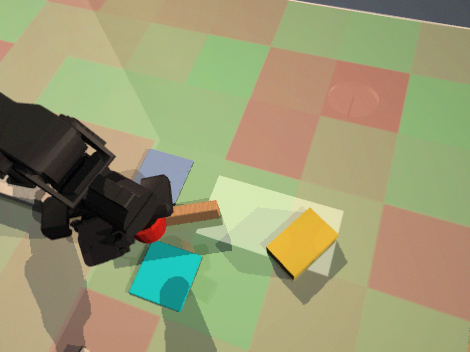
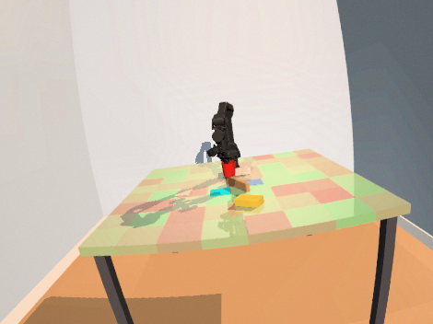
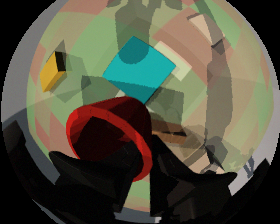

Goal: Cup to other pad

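Note:
My gripper (image 3: 147, 137) is shut on the wall of the red cup (image 1: 151, 231) (image 2: 228, 168) (image 3: 111, 112). The cup hangs above the table, about upright in the exterior view. Its inside is dark in the wrist view and no marbles can be made out. The cyan pad (image 1: 162, 273) (image 2: 220, 192) (image 3: 137, 67) lies just beyond the cup in the wrist view. The blue pad (image 1: 172, 168) (image 2: 254, 182) lies on the other side of the wooden bar, partly behind the gripper in the top view.
The wooden bar (image 1: 197, 213) (image 2: 239, 184) (image 3: 172, 133) stands between the pads, close by the cup and partly hidden by the arm. A yellow block (image 1: 302, 243) (image 2: 249, 202) (image 3: 50, 75) lies farther off, over a pale patch (image 1: 245, 221) on the chequered table.

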Controlling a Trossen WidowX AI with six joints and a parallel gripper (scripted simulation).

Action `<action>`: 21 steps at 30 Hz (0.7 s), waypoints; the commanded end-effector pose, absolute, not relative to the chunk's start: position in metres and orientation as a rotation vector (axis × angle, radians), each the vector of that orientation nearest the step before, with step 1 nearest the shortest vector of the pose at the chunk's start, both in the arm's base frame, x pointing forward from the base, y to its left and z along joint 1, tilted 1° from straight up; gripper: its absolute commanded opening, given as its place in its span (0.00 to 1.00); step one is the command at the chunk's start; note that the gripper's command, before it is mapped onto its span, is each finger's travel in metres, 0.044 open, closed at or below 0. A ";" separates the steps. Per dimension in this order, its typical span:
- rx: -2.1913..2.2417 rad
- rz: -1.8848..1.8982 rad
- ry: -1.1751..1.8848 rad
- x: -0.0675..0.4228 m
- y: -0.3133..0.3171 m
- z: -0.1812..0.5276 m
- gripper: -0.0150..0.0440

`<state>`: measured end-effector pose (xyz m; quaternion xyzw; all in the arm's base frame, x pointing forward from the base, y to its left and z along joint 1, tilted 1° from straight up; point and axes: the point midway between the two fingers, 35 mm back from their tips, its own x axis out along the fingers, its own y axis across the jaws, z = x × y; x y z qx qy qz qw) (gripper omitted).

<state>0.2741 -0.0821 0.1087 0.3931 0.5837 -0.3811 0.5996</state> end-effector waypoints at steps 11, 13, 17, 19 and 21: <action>0.910 -0.877 1.353 0.289 -0.114 0.112 0.25; 0.910 -0.878 1.353 0.290 -0.118 0.112 0.25; 0.909 -0.878 1.352 0.294 -0.126 0.112 0.25; 0.909 -0.878 1.352 0.295 -0.130 0.113 0.25; 0.909 -0.878 1.351 0.297 -0.134 0.113 0.25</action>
